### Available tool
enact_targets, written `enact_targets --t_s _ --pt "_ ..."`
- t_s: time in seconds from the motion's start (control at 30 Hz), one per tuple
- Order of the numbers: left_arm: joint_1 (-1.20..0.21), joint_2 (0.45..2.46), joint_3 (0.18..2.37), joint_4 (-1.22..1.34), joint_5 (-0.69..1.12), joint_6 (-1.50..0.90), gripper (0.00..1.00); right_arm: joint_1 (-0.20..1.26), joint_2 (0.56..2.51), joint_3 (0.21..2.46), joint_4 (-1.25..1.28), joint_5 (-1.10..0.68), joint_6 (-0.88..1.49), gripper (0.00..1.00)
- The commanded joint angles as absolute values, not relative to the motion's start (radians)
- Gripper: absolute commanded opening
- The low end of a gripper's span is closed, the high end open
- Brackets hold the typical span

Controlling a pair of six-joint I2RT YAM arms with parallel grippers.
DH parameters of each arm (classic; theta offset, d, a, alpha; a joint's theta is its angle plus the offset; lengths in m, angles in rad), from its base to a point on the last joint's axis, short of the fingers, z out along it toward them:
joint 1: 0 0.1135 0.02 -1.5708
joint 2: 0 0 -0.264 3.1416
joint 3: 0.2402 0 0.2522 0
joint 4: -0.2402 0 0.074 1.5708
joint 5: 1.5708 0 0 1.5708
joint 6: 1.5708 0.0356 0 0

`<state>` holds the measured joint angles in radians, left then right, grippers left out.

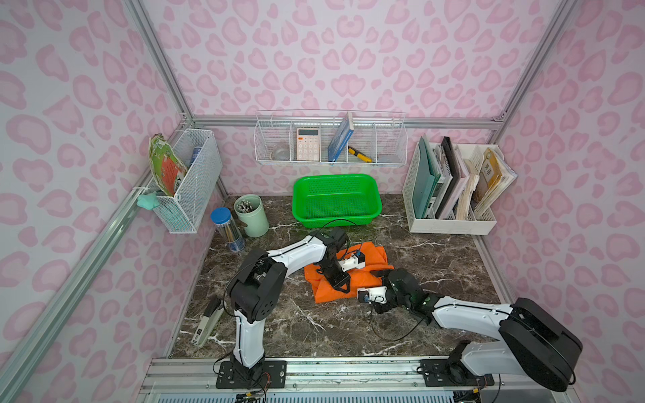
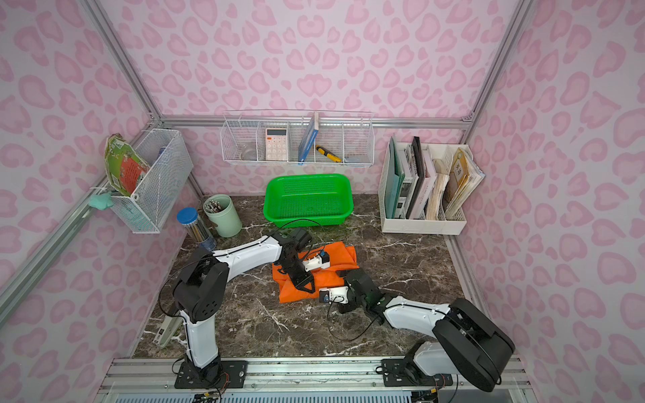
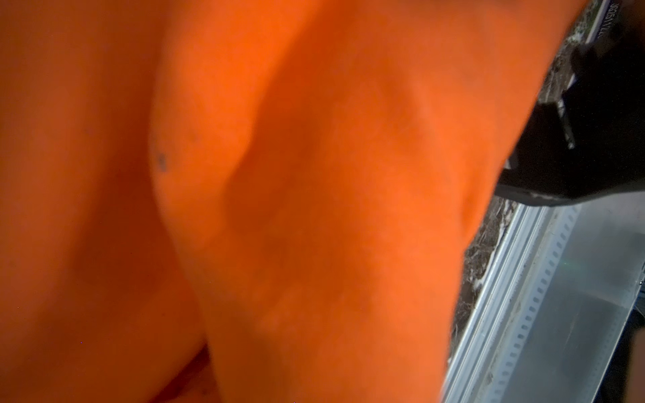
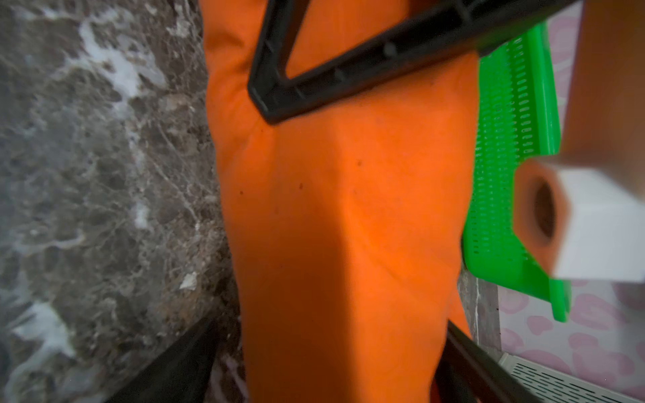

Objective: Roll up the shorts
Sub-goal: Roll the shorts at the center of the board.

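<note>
Two grippers are at the cloth. The right gripper [image 4: 333,324] has its jaws spread wide, one on each side of a long fold of the shorts [image 4: 331,209]. The orange fabric runs between them, so they stand open around it rather than closed on it. The left gripper [image 1: 340,286] points down onto the shorts near their middle, and in the right wrist view its black tip rests on the fabric. My left wrist view is filled with blurred orange cloth, so I cannot tell how far apart those jaws are or whether they have hold of anything. In both top views the shorts lie bunched on the dark marbled desk [image 1: 436,265] between the two arms. They are nearer to me than the green basket [image 1: 336,178] and apart from it.
</note>
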<state>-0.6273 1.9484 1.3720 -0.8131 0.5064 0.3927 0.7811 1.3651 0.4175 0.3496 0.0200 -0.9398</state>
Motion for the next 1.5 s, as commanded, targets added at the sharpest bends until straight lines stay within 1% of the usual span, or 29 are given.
enact_targets --t_s 0.0,0.13,0.2,0.23,0.3,0.37,0.43,0.47,0.57,0.73,0.83,0.97,1.03,1.07,1.1,1.27,1.37,1.47 --pt "-0.626 1.944 1.371 -0.83 0.541 0.39 0.24 0.762 1.409 0.44 0.402 -0.003 -0.944 0.9" --pt "-0.625 1.936 1.365 -0.822 0.538 0.39 0.24 0.732 1.45 0.47 0.381 -0.052 -0.963 0.8" --pt "-0.625 1.937 1.362 -0.822 0.537 0.39 0.24 0.72 1.466 0.487 0.361 -0.07 -0.969 0.72" --pt "-0.625 1.939 1.361 -0.822 0.536 0.39 0.25 0.715 1.475 0.495 0.349 -0.078 -0.972 0.66" --pt "-0.625 1.939 1.361 -0.819 0.532 0.389 0.27 0.71 1.486 0.501 0.339 -0.089 -0.975 0.46" --pt "-0.625 1.934 1.357 -0.808 0.518 0.385 0.33 0.71 1.489 0.504 0.325 -0.092 -0.978 0.22" --pt "-0.625 1.922 1.349 -0.791 0.505 0.383 0.42 0.709 1.485 0.513 0.294 -0.094 -0.978 0.06" --pt "-0.624 1.91 1.34 -0.769 0.49 0.378 0.48 0.707 1.481 0.521 0.267 -0.094 -0.977 0.0" --pt "-0.619 1.873 1.315 -0.716 0.46 0.359 0.63 0.697 1.459 0.55 0.161 -0.085 -0.971 0.0" --pt "-0.611 1.803 1.276 -0.628 0.426 0.327 0.75 0.67 1.388 0.608 -0.074 -0.069 -0.929 0.0" --pt "-0.597 1.763 1.258 -0.583 0.419 0.299 0.79 0.658 1.359 0.659 -0.243 -0.077 -0.898 0.0" --pt "-0.587 1.696 1.218 -0.515 0.36 0.264 0.85 0.658 1.351 0.721 -0.406 -0.093 -0.865 0.0" --pt "-0.581 1.65 1.19 -0.483 0.316 0.248 0.9 0.66 1.36 0.759 -0.468 -0.11 -0.847 0.0" --pt "-0.578 1.628 1.179 -0.467 0.293 0.241 0.98 0.661 1.367 0.777 -0.495 -0.125 -0.843 0.0" --pt "-0.574 1.6 1.161 -0.448 0.265 0.236 0.99 0.661 1.377 0.798 -0.528 -0.147 -0.837 0.0" --pt "-0.556 1.454 1.077 -0.359 0.123 0.223 0.99 0.657 1.451 0.888 -0.62 -0.262 -0.786 0.0" --pt "-0.556 1.381 1.043 -0.326 0.03 0.233 0.99 0.624 1.503 0.938 -0.655 -0.378 -0.74 0.0" --pt "-0.556 1.306 0.992 -0.276 -0.008 0.272 0.99 0.603 1.565 0.98 -0.695 -0.436 -0.713 0.0"
